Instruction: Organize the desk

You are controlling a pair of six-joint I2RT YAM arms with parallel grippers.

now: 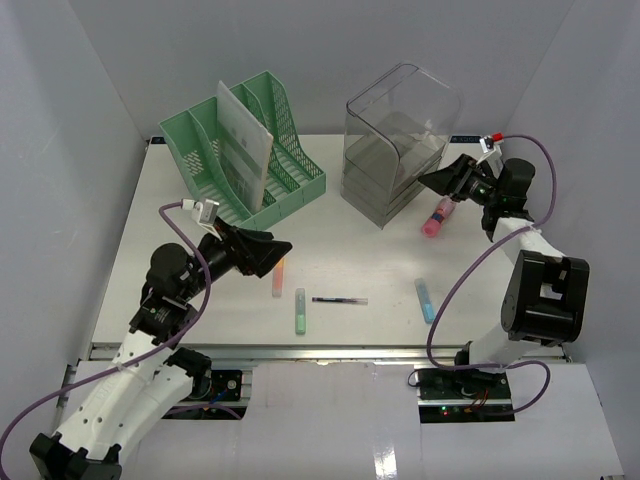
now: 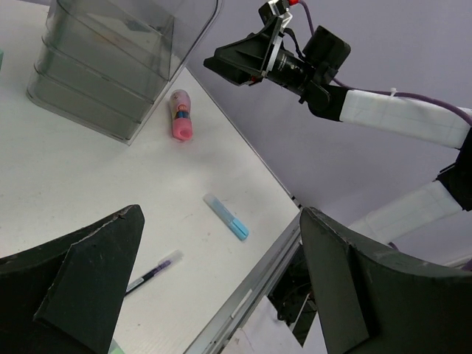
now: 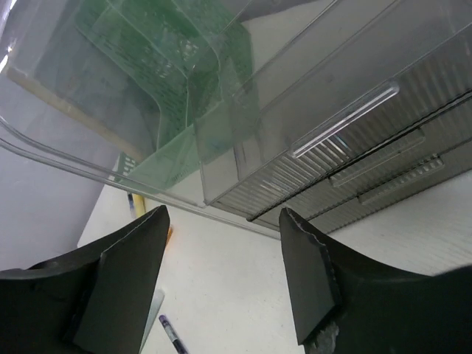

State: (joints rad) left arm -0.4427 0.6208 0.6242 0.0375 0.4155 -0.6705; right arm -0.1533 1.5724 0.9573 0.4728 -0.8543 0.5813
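Note:
The white desk (image 1: 365, 255) has a silver rail (image 1: 330, 351) along its front edge. On it lie an orange highlighter (image 1: 279, 277), a green highlighter (image 1: 299, 311), a dark pen (image 1: 339, 300), a blue highlighter (image 1: 425, 299) and a pink tube (image 1: 437, 217). My left gripper (image 1: 272, 250) is open and empty, held above the desk just left of the orange highlighter. My right gripper (image 1: 440, 181) is open and empty, held by the right front of the clear drawer box (image 1: 400, 140), above the pink tube. The left wrist view shows the pink tube (image 2: 181, 116), blue highlighter (image 2: 226, 217) and pen (image 2: 153, 271).
A green slotted file rack (image 1: 245, 150) holding a pale sheet stands at the back left. The clear drawer box fills most of the right wrist view (image 3: 332, 133), with the pen tip (image 3: 171, 335) below. White walls close in the desk on three sides.

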